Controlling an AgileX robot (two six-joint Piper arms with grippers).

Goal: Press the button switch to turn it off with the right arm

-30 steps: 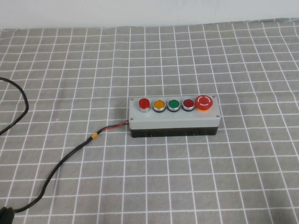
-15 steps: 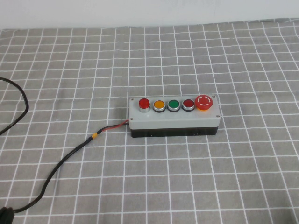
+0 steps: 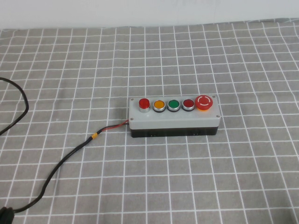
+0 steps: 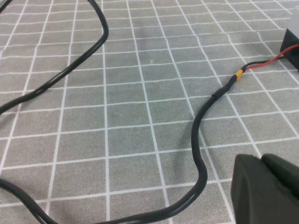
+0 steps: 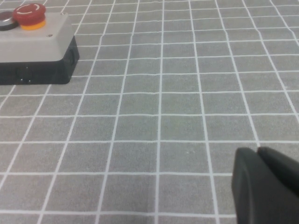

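The button switch [image 3: 174, 116] is a light grey box on a black base, in the middle of the checked cloth in the high view. Its row holds a red lamp [image 3: 144, 103], yellow, green and dark red buttons, and a big orange-red mushroom button [image 3: 204, 102]. Its black cable [image 3: 70, 156] runs off to the left. Only the tip of my left gripper shows in the high view, at the bottom left corner. My right gripper [image 5: 258, 153] is shut and empty, low over the cloth, well away from the box's mushroom end [image 5: 29, 14]. My left gripper [image 4: 259, 159] is shut and empty beside the cable [image 4: 201, 140].
A grey cloth with a white grid [image 3: 233, 177] covers the table up to a pale wall [image 3: 149, 11] at the back. A second loop of black cable [image 3: 18, 100] lies at the far left.
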